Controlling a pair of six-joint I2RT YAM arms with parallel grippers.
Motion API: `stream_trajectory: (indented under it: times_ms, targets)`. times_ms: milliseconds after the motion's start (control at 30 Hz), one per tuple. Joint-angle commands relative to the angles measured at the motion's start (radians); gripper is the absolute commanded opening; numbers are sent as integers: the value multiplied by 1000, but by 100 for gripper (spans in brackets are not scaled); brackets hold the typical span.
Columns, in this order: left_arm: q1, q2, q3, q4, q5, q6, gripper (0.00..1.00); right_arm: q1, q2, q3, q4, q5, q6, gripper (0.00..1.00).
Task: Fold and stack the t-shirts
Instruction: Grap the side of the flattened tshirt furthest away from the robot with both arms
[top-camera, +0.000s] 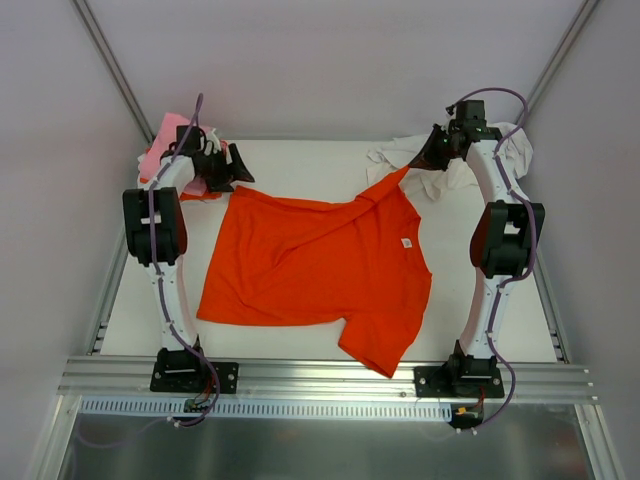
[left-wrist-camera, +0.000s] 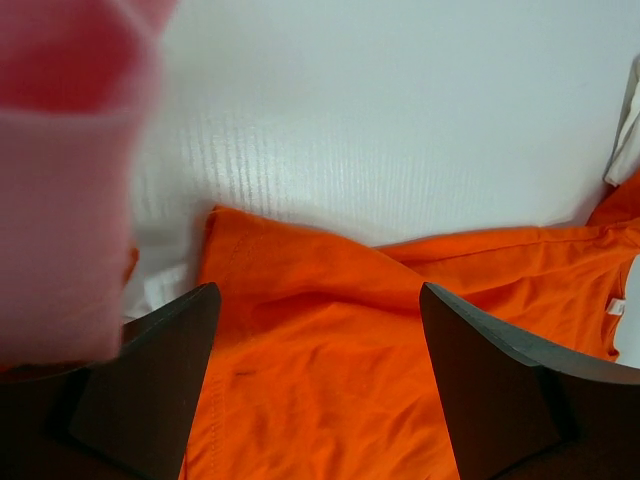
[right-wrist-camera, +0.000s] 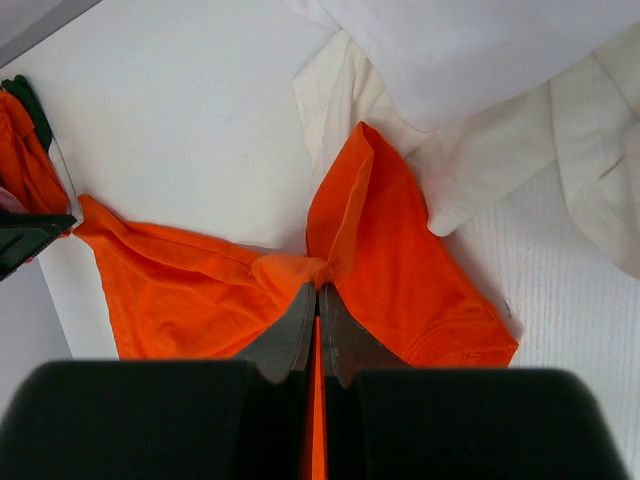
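Right gripper (right-wrist-camera: 318, 298) pinches a far-right fold of the orange t-shirt (top-camera: 310, 265), clear in its wrist view and the top view; left gripper (left-wrist-camera: 315, 300) hovers over the far-left corner, jaws apart.

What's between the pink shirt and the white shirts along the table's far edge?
Left fingers by the pink shirt, then bare table; top view shows it.
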Motion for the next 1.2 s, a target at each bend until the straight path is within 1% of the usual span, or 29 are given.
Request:
stream_trajectory:
  times_ms: [0, 267, 467, 700, 1000, 1167]
  targets:
    - [-27, 14, 19, -24, -23, 10, 83, 3, -27, 40, -8, -9, -3, 0]
    - [-52, 28, 53, -48, -129, 30, 82, 3, -26, 41, -6, -13, -3, 0]
    - [-58, 20, 62, -36, -177, 40, 81, 0, -20, 45, -6, -18, -5, 0]
    - [-58, 8, 82, -11, -190, 56, 81, 0, -7, 55, -6, -21, 3, 0]
    - [-58, 26, 95, -13, -204, 62, 81, -3, -3, 63, -12, -18, 2, 0]
    - [-56, 49, 129, -33, -207, 57, 81, -5, 0, 72, -14, -21, 5, 0]
